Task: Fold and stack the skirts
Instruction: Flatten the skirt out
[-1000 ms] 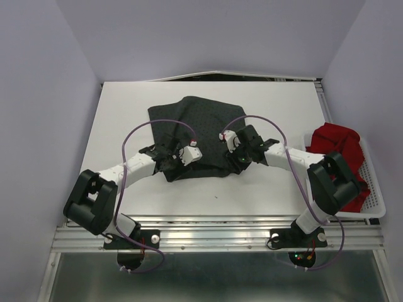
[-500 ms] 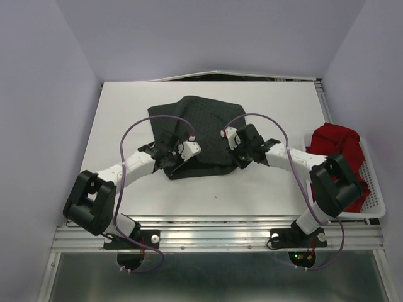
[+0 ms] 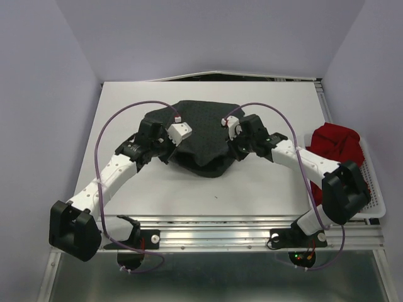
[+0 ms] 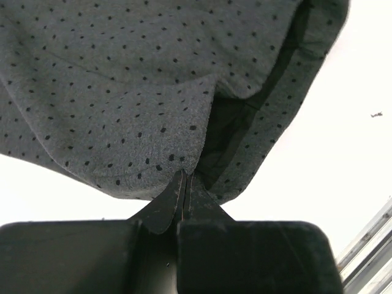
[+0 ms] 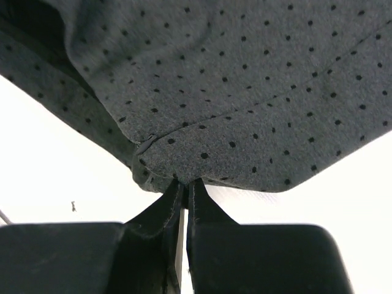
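The dark grey dotted skirt (image 3: 204, 132) lies mid-table, its near edge lifted into a sagging fold. My left gripper (image 3: 165, 139) is shut on the skirt's left near edge. In the left wrist view the closed fingertips (image 4: 185, 176) pinch the dotted cloth (image 4: 122, 92). My right gripper (image 3: 239, 146) is shut on the right near edge. The right wrist view has its tips (image 5: 185, 182) clamped on the hem of the cloth (image 5: 245, 92). The red skirt (image 3: 337, 151) lies crumpled in the white basket (image 3: 376, 201) at the right.
The white table (image 3: 252, 189) shows bare surface in front of the grey skirt. A small dark speck (image 3: 216, 197) lies on it. The metal rail (image 3: 214, 229) runs along the near edge. Purple walls close in the sides.
Both grippers closed on the grey skirt's near edge and rose away from me, dragging that edge up and toward the far side. The left arm has stretched out.
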Tool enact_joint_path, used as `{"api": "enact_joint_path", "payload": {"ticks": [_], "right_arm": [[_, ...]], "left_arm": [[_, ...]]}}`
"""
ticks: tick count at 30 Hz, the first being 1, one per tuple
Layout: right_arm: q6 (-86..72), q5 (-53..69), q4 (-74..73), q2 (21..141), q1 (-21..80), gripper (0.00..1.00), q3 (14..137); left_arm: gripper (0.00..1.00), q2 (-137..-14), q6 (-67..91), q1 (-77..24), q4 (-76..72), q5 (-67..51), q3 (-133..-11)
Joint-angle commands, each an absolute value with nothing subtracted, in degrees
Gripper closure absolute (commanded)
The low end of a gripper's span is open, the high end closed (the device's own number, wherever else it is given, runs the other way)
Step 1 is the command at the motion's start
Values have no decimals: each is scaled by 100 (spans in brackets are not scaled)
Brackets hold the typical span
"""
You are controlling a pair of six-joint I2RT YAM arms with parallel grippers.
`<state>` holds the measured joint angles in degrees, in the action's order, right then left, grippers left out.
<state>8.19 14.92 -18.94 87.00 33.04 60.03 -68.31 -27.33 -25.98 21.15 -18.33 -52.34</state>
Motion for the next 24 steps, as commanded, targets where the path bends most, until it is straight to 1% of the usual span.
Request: {"api": "enact_joint_path", "payload": {"ticks": [1,4,5,6,7,9,10,12,14,15,18,24], "right_arm": [[1063,1170,-2179,8333,3174,99,5784],[1317,888,-2346,8078,3006,99,5573],[1458,931,-2416,8042,3006,99,5529],[1624,1071,-2617,8033,3006,95,5467],[1765,1246,-2776,8068,3006,79,5502],[1758,1669,-2935,8156,3006,42,5589],[1740,1766,-2918,8200,3006,33,5651],[1653,1907,-2796,8331,3006,32,5896],[1600,2056,-2742,8576,3006,33,6151],[1600,2109,-2777,8674,3006,34,6422],[1591,2259,-2830,8972,3277,34,6714],[1731,2102,-2611,9114,3814,37,6495]], "left_arm": [[100,-6767,-2356,-1988,2276,-2301,-5546],[100,-6881,-2635,-1443,2591,-2417,-5695],[100,-6882,-3028,-1415,2723,-2408,-5678],[100,-6864,-3215,-1415,2907,-2452,-5626],[100,-6856,-3417,-1424,2987,-2557,-5564],[100,-6864,-3743,-1494,3189,-2698,-5388],[100,-6899,-3857,-1572,3269,-2707,-5335],[100,-6970,-3902,-1862,3209,-2646,-5151],[100,-6979,-3815,-2064,3112,-2523,-4993],[100,-6987,-3780,-2092,3007,-2488,-4957],[100,-7163,-3630,-2101,2971,-2443,-4974],[100,-7330,-3498,-1969,2944,-2513,-5089]]}}
